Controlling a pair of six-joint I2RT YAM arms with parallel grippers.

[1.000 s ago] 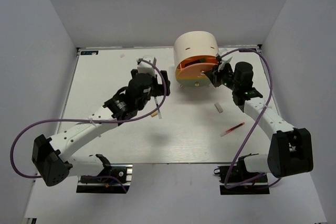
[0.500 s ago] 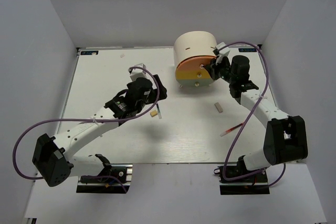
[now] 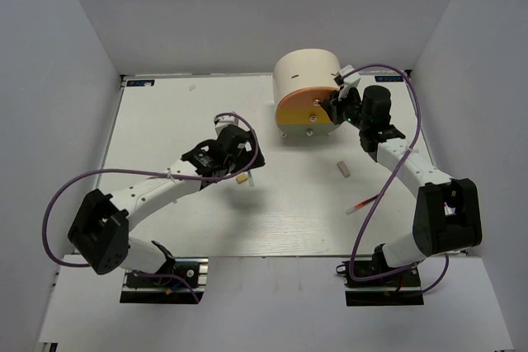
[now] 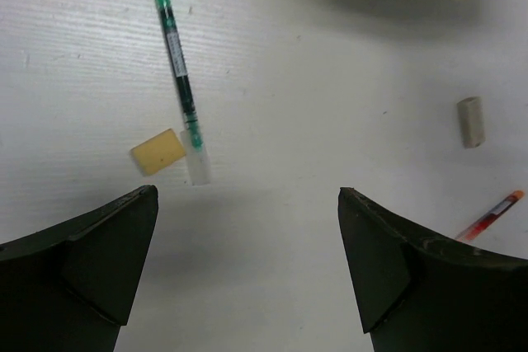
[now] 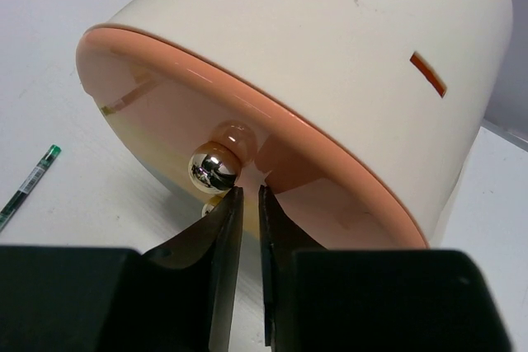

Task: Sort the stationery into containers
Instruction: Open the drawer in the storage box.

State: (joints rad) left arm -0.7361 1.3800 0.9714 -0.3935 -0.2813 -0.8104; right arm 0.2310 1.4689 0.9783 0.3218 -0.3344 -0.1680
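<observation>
Drawer [image 3: 307,113] shut since a second ago; right gripper [image 5: 247,195] under knob [image 5: 213,169], jaws a slit apart, empty. Left gripper [image 4: 247,194] spread wide over pen [image 4: 181,80]; I'd bag that next.

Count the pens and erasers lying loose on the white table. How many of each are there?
Pens: 2, a green-tipped pen and a red pen
Erasers: 2, a tan eraser and a grey eraser
Total: 4
</observation>
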